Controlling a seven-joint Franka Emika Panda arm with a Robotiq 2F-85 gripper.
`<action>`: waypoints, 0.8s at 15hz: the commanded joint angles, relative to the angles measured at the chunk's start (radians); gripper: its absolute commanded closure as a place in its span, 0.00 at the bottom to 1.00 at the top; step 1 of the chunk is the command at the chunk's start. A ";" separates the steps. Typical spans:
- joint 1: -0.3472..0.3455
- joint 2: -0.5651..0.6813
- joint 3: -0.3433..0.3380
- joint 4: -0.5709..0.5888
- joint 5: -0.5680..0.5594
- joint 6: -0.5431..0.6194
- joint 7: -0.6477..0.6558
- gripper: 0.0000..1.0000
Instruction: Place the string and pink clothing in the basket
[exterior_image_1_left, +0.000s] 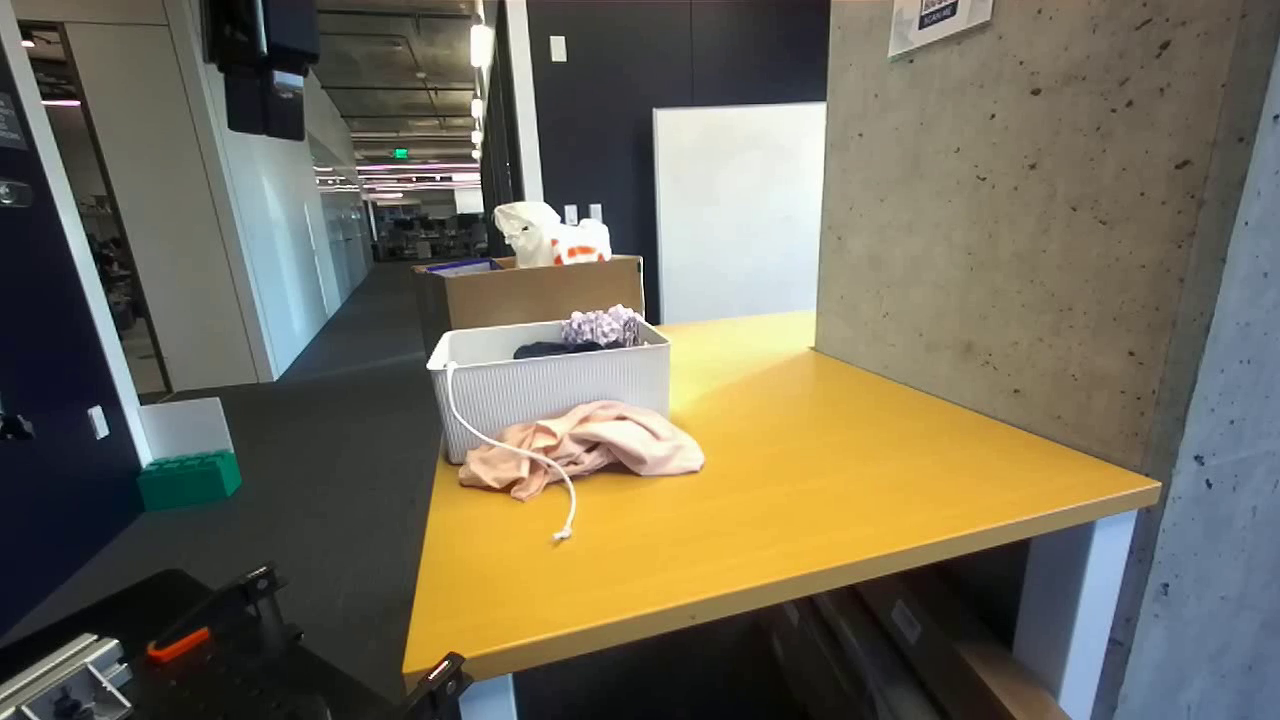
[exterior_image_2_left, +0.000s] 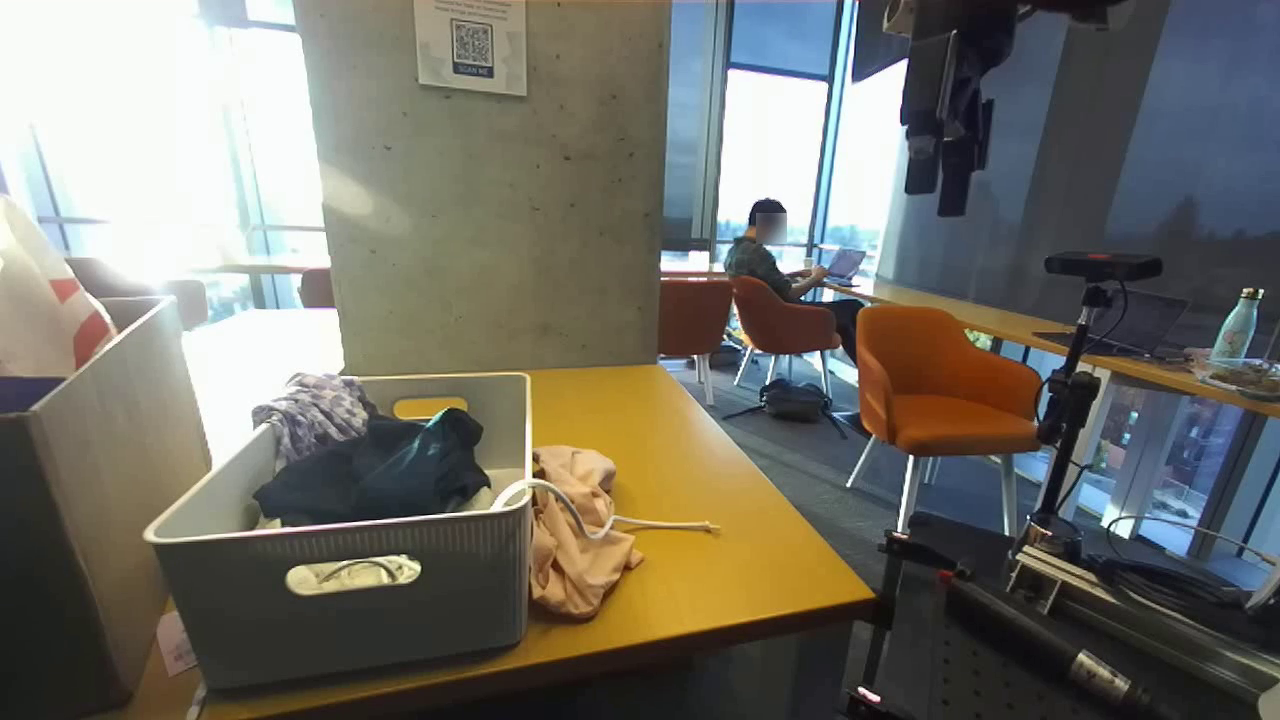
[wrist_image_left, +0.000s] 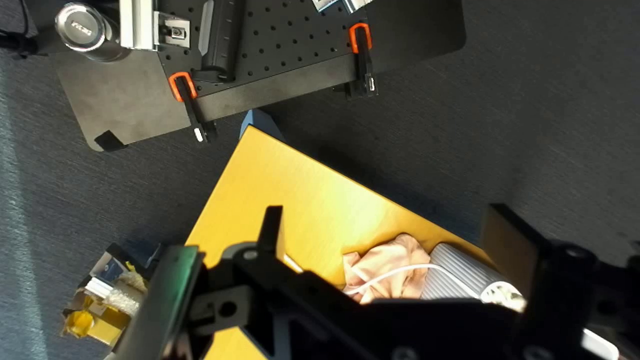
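Note:
The pink clothing lies crumpled on the table against the basket's side; it shows in both exterior views (exterior_image_1_left: 625, 435) (exterior_image_2_left: 575, 570) and the wrist view (wrist_image_left: 400, 252). The white string (exterior_image_1_left: 545, 462) (exterior_image_2_left: 665, 523) (wrist_image_left: 395, 271) hangs over the basket's rim, crosses the pink clothing and ends on the table. The light grey ribbed basket (exterior_image_1_left: 555, 385) (exterior_image_2_left: 340, 620) (wrist_image_left: 462, 265) holds dark cloth (exterior_image_2_left: 385, 470) and a purple-white cloth (exterior_image_2_left: 312, 415). My gripper (exterior_image_1_left: 265, 120) (exterior_image_2_left: 938, 190) (wrist_image_left: 385, 212) is high above the table, open and empty, with its fingers wide apart.
A cardboard box (exterior_image_1_left: 545, 292) with a plastic bag stands behind the basket. A concrete pillar (exterior_image_1_left: 1020, 230) borders the yellow table (exterior_image_1_left: 800, 460). The black robot stand with clamps (wrist_image_left: 280, 85) is off the table's corner. A person sits in the background.

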 joint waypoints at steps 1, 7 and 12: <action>-0.024 0.021 -0.009 0.029 0.061 0.009 -0.026 0.00; -0.067 0.217 -0.048 0.122 0.007 -0.004 -0.102 0.00; -0.083 0.507 -0.032 0.286 -0.150 -0.069 -0.154 0.00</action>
